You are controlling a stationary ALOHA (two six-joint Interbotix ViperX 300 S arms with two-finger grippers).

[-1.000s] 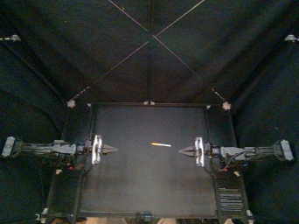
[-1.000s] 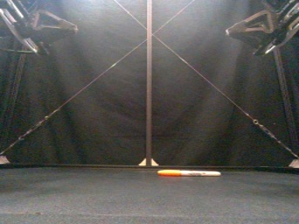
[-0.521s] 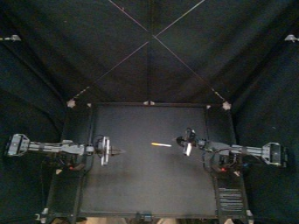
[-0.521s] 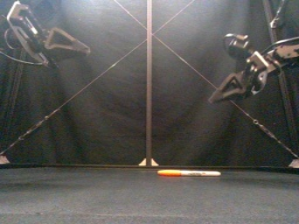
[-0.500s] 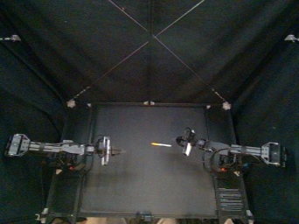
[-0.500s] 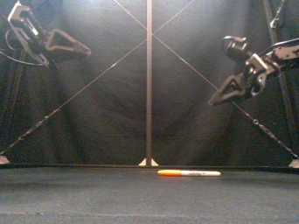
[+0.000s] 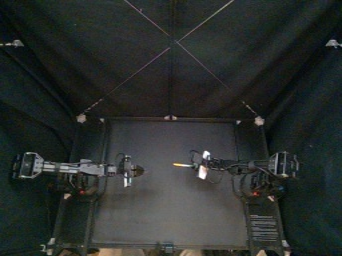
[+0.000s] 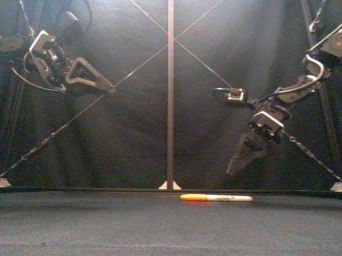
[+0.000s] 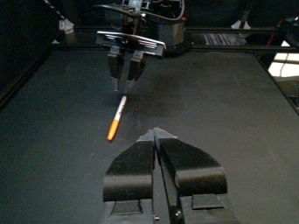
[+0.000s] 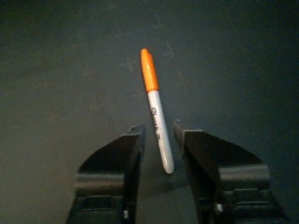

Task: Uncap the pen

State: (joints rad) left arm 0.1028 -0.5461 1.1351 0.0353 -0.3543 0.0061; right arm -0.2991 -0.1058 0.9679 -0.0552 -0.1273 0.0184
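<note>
Both tools are hanging clear of the surface (image 8: 80,225): the right tool (image 8: 235,166) is hovering low with its jaws parted and gripping nothing, and the left tool (image 8: 104,86) is hovering higher with its jaws clenched together on nothing.

Black curtains (image 7: 80,60) are closing the booth in at the back and sides, filling the upper half of the top view. Beneath them the black surface is carrying the pen (image 8: 215,197) near its middle, a little toward the back. The left arm (image 7: 67,170) is coming in from the left and ending short of the middle; the right arm (image 7: 254,168) is reaching in from the right as far as the middle.

The pen is lying flat, running roughly left to right, with its orange cap (image 10: 146,68) on and pointing toward the left arm and its grey barrel (image 10: 160,131) toward the right arm. The right tool is hanging directly over the barrel, apart from it: in the right wrist view the barrel is passing through the gap between the open jaws with the cap showing beyond their tips, and in the front view dark background is separating the tips from the pen. The left tool is sitting well apart from the pen, past the cap end and above it.
</note>
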